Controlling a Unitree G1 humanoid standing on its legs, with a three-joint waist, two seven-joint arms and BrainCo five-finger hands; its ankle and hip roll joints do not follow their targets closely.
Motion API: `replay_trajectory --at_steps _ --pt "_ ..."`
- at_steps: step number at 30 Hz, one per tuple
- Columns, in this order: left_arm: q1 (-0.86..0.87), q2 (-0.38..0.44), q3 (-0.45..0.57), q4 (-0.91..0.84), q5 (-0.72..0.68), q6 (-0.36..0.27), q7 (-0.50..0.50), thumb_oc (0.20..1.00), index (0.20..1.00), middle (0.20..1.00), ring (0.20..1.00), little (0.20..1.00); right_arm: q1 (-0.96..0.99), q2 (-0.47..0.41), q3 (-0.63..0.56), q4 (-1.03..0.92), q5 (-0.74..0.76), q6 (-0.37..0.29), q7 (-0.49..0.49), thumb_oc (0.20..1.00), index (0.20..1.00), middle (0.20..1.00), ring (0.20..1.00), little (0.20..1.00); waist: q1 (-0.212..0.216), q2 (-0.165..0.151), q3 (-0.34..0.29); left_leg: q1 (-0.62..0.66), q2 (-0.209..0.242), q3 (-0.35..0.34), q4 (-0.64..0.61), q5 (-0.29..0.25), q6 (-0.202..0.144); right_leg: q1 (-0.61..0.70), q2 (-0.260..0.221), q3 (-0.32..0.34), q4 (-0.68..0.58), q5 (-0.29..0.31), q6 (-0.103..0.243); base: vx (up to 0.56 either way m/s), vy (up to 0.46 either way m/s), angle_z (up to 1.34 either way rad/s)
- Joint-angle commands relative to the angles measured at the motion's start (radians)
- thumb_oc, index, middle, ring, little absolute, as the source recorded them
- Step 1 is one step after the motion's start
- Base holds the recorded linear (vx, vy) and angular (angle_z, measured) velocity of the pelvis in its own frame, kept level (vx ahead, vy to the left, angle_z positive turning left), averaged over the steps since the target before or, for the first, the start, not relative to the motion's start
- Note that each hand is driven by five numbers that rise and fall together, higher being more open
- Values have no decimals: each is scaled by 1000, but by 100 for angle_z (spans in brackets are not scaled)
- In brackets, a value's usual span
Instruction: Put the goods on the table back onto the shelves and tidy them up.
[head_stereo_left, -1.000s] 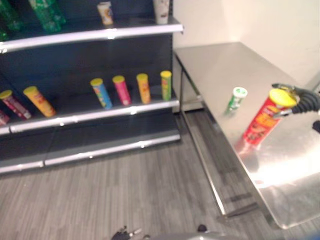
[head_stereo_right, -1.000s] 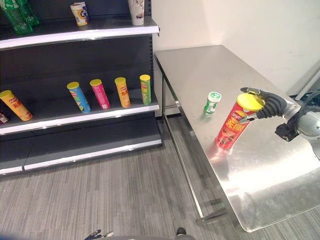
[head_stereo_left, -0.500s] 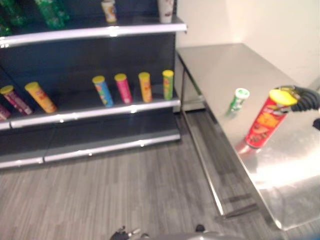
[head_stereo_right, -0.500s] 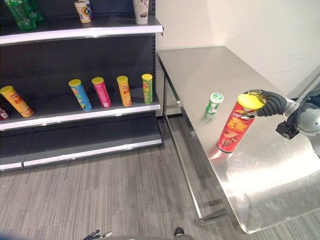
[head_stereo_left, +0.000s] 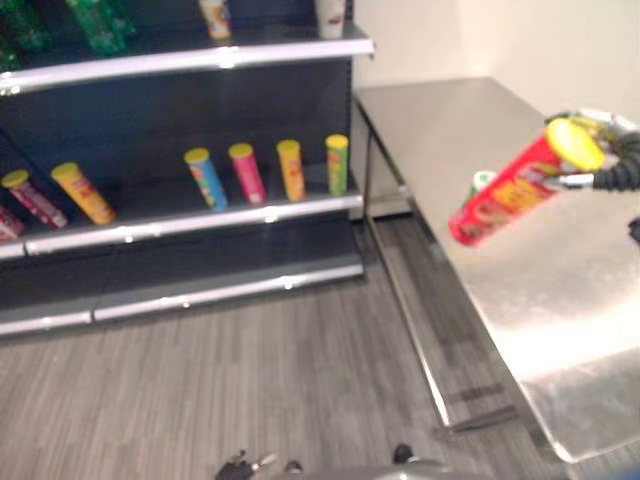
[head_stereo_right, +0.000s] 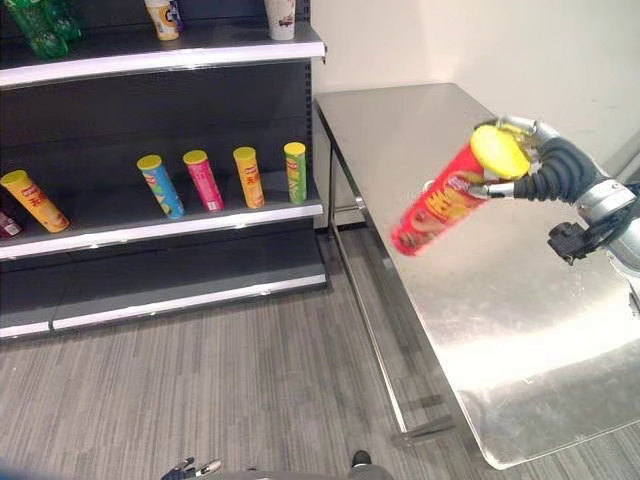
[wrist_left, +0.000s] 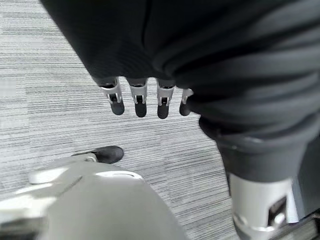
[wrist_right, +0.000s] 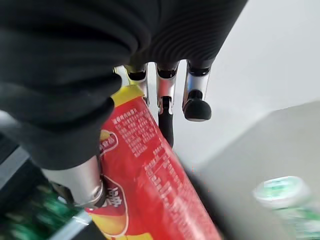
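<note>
We held the red chip can (head_stereo_right: 443, 198) in our right hand (head_stereo_right: 545, 170), fingers (wrist_right: 166, 102) and thumb curled round its yellow-lidded end, so it hung tilted in the air above the steel table (head_stereo_right: 520, 300), its base swung toward the shelves (head_stereo_right: 160, 60). A small green-and-white bottle (wrist_right: 285, 197) stood on the table near the can. Our left hand (wrist_left: 145, 97) hung over the floor, fingers relaxed and holding nothing.

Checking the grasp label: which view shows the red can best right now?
Right eye view: the whole red can shows, tilted, off the table, with the right robot hand curled round its yellow-lidded end. Left eye view shows the same. Right wrist view catches part of its body, very close. Left wrist view shows floor.
</note>
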Motion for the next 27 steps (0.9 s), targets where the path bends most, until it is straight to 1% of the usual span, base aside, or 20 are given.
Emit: replay_trajectory --at_steps 1,3,4,5,6,7,11,13,14,15,16,17,19,21,22,23,24,25,26,27 --pt "-49 36 -28 -1 -68 -22 24 1000 1000 1000 1000 1000 -59 31 -50 -66 -10 -62 -72 200 200 200 200 200 52 -22 10 -37 78 38 101 17 -107 83 8 -36 9 -143 21 82 186 58" --pt "-41 34 -23 5 -66 -23 28 1000 1000 1000 1000 1000 -61 47 -41 -79 -14 -61 -70 200 200 200 200 200 51 -18 8 -26 97 41 76 25 -109 80 -3 -33 10 -141 27 71 238 31" --pt "-42 36 -19 16 -64 -28 39 1000 1000 1000 1000 1000 -67 48 -27 -93 -38 -69 -78 200 200 200 200 200 46 -17 9 -28 162 28 39 73 -125 57 -40 -27 22 -140 48 34 219 7" --pt "-42 36 -19 17 -64 -28 39 1000 1000 1000 1000 1000 -69 48 -24 -92 -38 -69 -79 200 200 200 200 200 45 -16 8 -26 163 28 36 74 -126 56 -40 -26 25 -143 48 63 460 9" --pt "-38 40 -16 2 -68 -37 50 1000 1000 1000 1000 1000 -57 40 -23 -109 -59 -76 -86 200 200 200 200 200 36 -8 7 -25 230 37 -11 130 -138 31 -74 -22 40 -149 69 72 420 5" --pt "-37 43 -14 -12 -71 -41 55 1000 1000 1000 1000 1000 -45 34 -29 -114 -71 -76 -92 200 200 200 200 200 32 -4 6 -34 266 43 -30 168 -147 22 -96 -22 48 -154 85 119 567 8" --pt "-26 76 -31 -60 -48 -36 41 1000 1000 1000 1000 1000 60 48 -125 -146 -91 -74 -119 200 200 200 200 200 26 8 -16 -85 332 80 -67 263 -154 46 -181 -43 71 -162 129 220 522 0" --pt "-25 93 -48 -74 -32 -33 28 1000 1000 1000 1000 1000 65 94 -130 -165 -98 -67 -120 200 200 200 200 200 43 25 -38 -84 324 79 -74 195 -154 73 -206 -45 60 -148 129 268 455 4" --pt "-25 94 -48 -74 -32 -33 28 1000 1000 1000 1000 1000 65 94 -130 -166 -98 -67 -120 200 200 200 200 200 43 25 -38 -84 324 79 -74 195 -154 73 -206 -45 59 -148 129 223 553 -1" --pt "-58 103 -68 -89 -10 -28 21 1000 1000 1000 1000 1000 78 121 -140 -175 -148 -54 -127 200 200 200 200 200 42 22 -42 -104 276 86 -57 142 -154 68 -276 -49 76 -20 129 129 371 7" --pt "-58 104 -67 -89 -10 -28 21 1000 1000 1000 1000 1000 76 122 -139 -175 -149 -54 -127 200 200 200 200 200 44 19 -43 -105 273 88 -54 140 -154 67 -279 -47 74 -18 129 186 626 15" --pt "-89 137 -82 -106 6 -23 14 1000 1000 1000 1000 1000 50 139 -103 -171 -177 -47 -140 200 200 200 200 200 45 -8 -37 -105 211 111 -57 100 -133 -1 -322 1 129 81 129 48 402 11" --pt "-118 178 -83 -125 3 -17 6 1000 1000 1000 1000 1000 33 141 -87 -181 -192 -52 -141 200 200 200 200 200 56 -13 -21 -105 173 136 -64 81 -84 -64 -311 37 283 68 129 17 491 -8" --pt "-117 205 -68 -146 -4 -9 5 1000 1000 1000 1000 1000 -1 129 -60 -188 -201 -50 -137 200 200 200 200 200 56 1 3 -96 151 149 -70 66 -34 -107 -280 44 510 37 102 -3 372 -6" --pt "-117 205 -67 -146 -3 -9 5 1000 1000 1000 1000 1000 -5 129 -56 -187 -201 -50 -137 200 200 200 200 200 57 1 0 -100 152 151 -71 68 -34 -115 -279 48 513 38 101 40 446 5" --pt "-108 210 -51 -148 -13 0 10 1000 1000 1000 1000 1000 -39 109 -21 -184 -208 -47 -130 200 200 200 200 200 48 19 19 -76 112 135 -91 55 2 -152 -171 82 720 -30 68 84 419 15" --pt "-109 205 -50 -147 -19 2 9 1000 1000 1000 1000 1000 -44 95 -10 -187 -211 -48 -124 200 200 200 200 200 46 21 27 -69 86 124 -91 51 14 -179 -110 93 795 -53 60 133 516 21" --pt "-109 196 -49 -143 -24 3 7 1000 1000 1000 1000 1000 -49 76 -2 -193 -212 -47 -117 200 200 200 200 200 45 19 33 -67 56 116 -91 47 22 -204 -51 100 826 -73 56 88 215 28" --pt "-109 196 -49 -143 -24 3 7 1000 1000 1000 1000 1000 -49 76 -2 -193 -212 -47 -117 200 200 200 200 200 45 20 33 -68 56 117 -91 47 22 -205 -50 100 826 -73 56 188 233 27" --pt "-111 182 -55 -136 -26 0 -1 1000 1000 1000 1000 1000 -70 56 21 -204 -206 -40 -98 200 200 200 200 200 42 2 50 -45 -6 101 -91 29 31 -223 22 98 741 -157 43 222 188 40"
